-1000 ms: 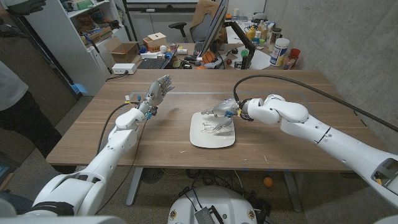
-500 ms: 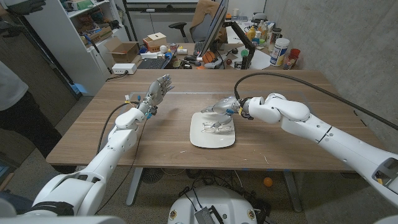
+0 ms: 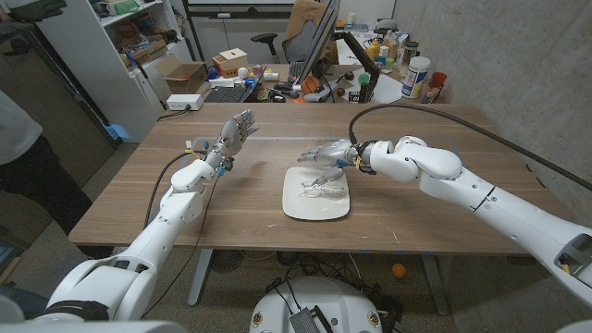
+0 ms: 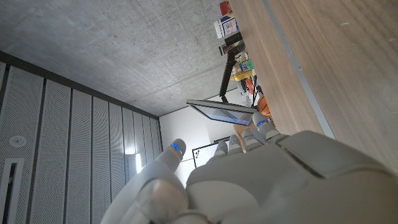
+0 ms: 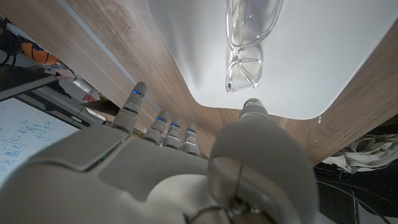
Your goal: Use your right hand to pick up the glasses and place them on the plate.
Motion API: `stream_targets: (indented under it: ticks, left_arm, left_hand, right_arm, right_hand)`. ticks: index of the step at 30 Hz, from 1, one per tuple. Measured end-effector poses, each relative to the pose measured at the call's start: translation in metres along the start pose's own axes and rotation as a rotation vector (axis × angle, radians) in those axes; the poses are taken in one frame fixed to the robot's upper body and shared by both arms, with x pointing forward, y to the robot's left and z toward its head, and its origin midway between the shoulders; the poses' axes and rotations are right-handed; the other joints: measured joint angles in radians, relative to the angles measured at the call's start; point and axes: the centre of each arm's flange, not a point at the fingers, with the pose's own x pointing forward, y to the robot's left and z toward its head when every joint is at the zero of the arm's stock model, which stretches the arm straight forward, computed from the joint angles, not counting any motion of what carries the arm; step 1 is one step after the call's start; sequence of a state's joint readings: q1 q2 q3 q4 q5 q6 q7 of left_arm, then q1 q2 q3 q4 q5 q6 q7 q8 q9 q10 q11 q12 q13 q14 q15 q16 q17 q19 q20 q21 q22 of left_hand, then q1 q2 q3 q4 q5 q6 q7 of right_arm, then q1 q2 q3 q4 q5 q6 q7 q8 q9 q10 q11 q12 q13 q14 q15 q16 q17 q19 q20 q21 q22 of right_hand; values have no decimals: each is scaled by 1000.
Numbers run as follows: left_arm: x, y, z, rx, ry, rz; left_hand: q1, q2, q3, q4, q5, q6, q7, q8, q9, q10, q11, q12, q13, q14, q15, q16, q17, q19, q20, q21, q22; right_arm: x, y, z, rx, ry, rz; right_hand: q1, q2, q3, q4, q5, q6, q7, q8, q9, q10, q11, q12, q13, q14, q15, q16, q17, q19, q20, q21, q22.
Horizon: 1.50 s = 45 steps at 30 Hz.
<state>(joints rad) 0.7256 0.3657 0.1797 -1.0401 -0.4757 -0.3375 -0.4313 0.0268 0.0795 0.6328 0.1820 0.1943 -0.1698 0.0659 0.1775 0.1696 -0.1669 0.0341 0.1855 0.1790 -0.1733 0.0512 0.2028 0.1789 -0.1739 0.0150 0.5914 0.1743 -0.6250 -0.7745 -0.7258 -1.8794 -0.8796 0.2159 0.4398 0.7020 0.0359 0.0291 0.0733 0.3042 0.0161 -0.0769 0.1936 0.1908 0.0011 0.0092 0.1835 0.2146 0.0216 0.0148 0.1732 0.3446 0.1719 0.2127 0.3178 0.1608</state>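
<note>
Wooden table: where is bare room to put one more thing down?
The wooden table is bare on its right part, beyond the right arm, and between the raised left hand and the white square plate. The plate holds clear-framed glasses, right hand just above.

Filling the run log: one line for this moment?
glasses: on plate | right robot hand: open, above | left robot hand: open, idle

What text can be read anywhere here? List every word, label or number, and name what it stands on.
None can be read.
Whiteboard: blue handwriting, too blurred.
White canister behind the table: label too small.
Cardboard box: print too small.
Glasses, plate, right hand, left hand: no markings seen.
</note>
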Motion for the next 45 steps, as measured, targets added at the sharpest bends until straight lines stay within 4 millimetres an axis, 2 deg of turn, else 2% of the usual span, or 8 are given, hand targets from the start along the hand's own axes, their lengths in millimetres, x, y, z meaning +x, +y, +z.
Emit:
stream_targets:
  ticks: [7, 15, 20, 27, 45]
  left_arm:
    - [-2, 1, 0, 1, 0, 3]
    - [-3, 2, 0, -2, -1, 7]
    - [-3, 2, 0, -3, -3, 8]
    - [-4, 4, -1, -5, -3, 12]
    - [-4, 7, 0, -5, -9, 15]
  left_hand:
    - [0, 0, 0, 0, 0, 0, 0, 0, 0, 0, 0, 0, -2, 0, 0, 0, 0, 4, 4, 0, 0]
    - [0, 0, 0, 0, 0, 0, 0, 0, 0, 0, 0, 0, -2, 0, 0, 0, 0, 4, 4, -4, 0]
    - [0, 0, 0, 0, 0, 0, 0, 0, 0, 0, 0, 0, -2, 0, 0, 0, 0, 0, 7, -4, 0]
    - [0, 0, 0, 0, 0, 0, 0, 0, 0, 0, 0, 0, -2, -3, 3, 0, 0, 0, 7, -4, 1]
    - [0, 0, 0, 0, 0, 0, 0, 0, 0, 0, 0, 0, -2, -3, 3, 0, 0, 5, 12, -11, 5]
  right_arm:
    - [2, -8, -3, -15, 7, -23]
    - [3, -18, -8, -25, 15, -46]
    - [3, -24, -11, -28, 17, -56]
    - [3, -27, -12, -4, 2, -57]
    - [-1, -50, -33, -3, 55, -113]
  right_hand:
    - [-8, 8, -4, -4, 0, 0, 0, 0, 0, -7, -4, 0, -5, -22, 10, 0, -15, -36, 0, -32, 5]
    - [-20, 20, -12, 4, 0, 0, 0, 0, 0, -12, 2, 0, -7, -45, 33, 0, -29, -72, 0, -62, 5]
    - [-25, 25, -17, 8, 0, 0, 0, 0, 0, -12, 2, 0, -10, -56, 33, 0, -37, -90, 0, -73, 5]
    - [-30, 20, -20, 11, 0, 4, -4, 0, 0, -12, 2, 6, -10, -61, 39, 5, -43, -98, -2, -82, 5]
    - [-41, 22, -26, 4, 0, 20, -2, 0, 0, -2, 4, 14, -13, -67, 44, 12, -61, -98, -2, -90, 9]
